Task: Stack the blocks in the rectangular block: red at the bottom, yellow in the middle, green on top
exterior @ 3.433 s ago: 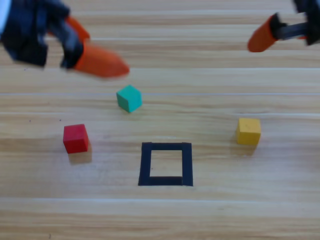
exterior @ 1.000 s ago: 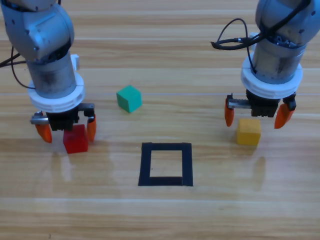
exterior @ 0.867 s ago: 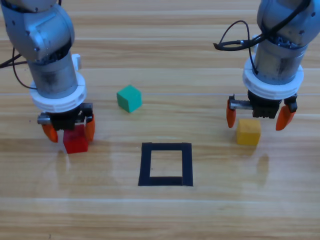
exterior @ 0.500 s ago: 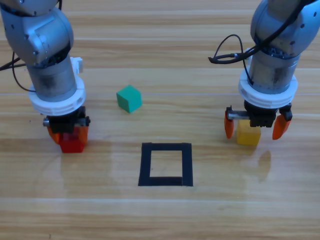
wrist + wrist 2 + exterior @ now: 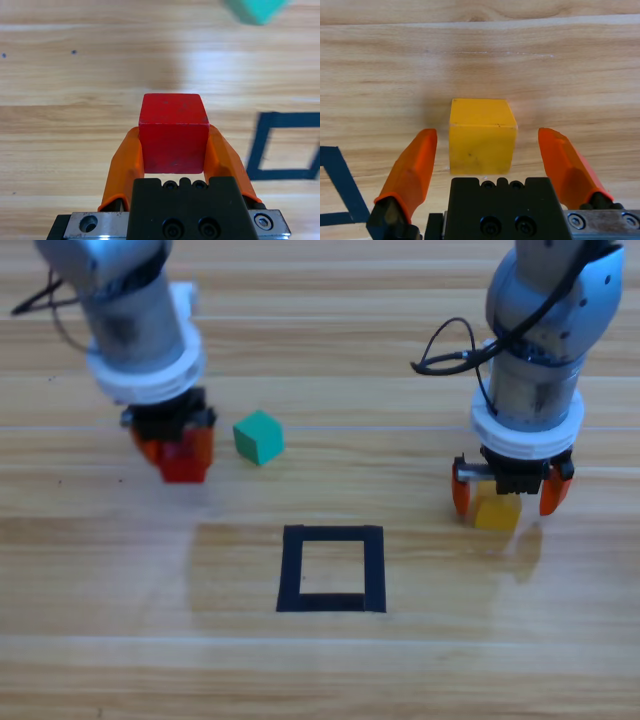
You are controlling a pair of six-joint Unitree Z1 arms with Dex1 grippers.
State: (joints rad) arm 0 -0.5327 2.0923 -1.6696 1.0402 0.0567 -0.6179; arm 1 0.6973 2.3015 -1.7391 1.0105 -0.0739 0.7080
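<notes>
Red cube (image 5: 184, 462) pinched in the left pincer (image 5: 176, 445).
Right pincer (image 5: 511, 497) spread, yellow cube (image 5: 496, 512) between its jaws.

Wooden table (image 5: 90, 640) bears green cube (image 5: 259, 436); yellow cube (image 5: 496, 512); tape outline (image 5: 332, 568) (black).

Pale wooden table (image 5: 320, 680) filling view, horizontal grain, soft glare patches

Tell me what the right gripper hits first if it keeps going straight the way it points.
Most likely the yellow cube: the right gripper points down with its jaws open either side of it, apart from its faces. Beyond the cube lies only the wooden table.
</notes>
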